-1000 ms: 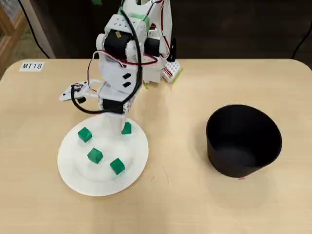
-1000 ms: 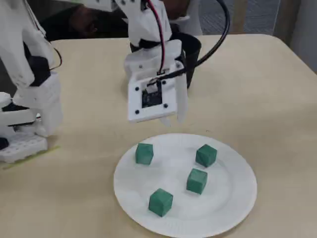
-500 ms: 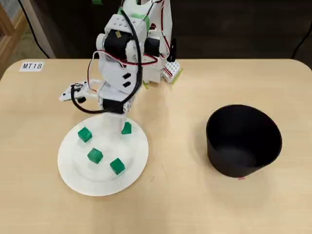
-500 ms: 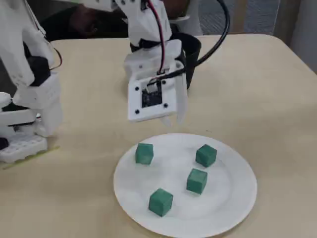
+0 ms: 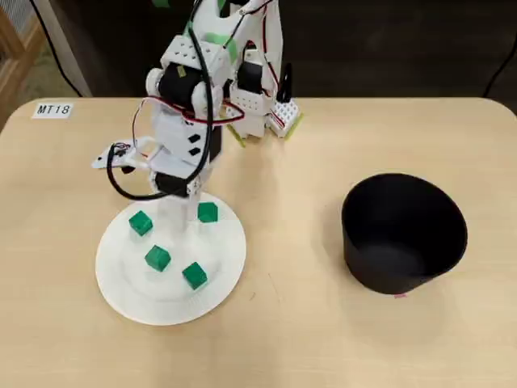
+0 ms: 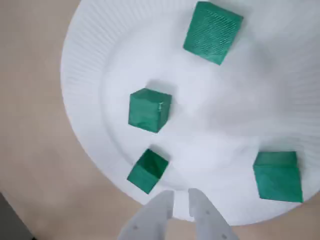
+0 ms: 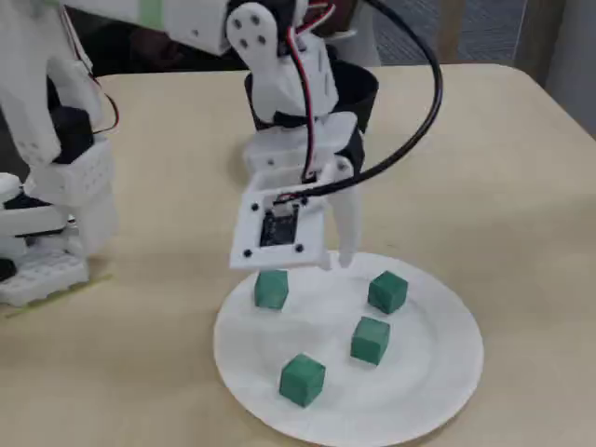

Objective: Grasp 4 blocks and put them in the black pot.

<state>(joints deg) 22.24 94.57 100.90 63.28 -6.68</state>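
Presumably lining up a first pick, the gripper (image 6: pixel 181 196) hangs over the white plate (image 5: pixel 230 263) with its jaws nearly closed and empty. All four blocks (image 5: pixel 157 259) lie on the plate, lower left of the overhead view; the black pot (image 5: pixel 404 233) stands well apart at right, nothing between.

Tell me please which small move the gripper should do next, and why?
Probably open the gripper and lower it over the nearest block. Its fingertips look nearly closed and hang at the plate edge; all four blocks lie on the plate, none in the pot.
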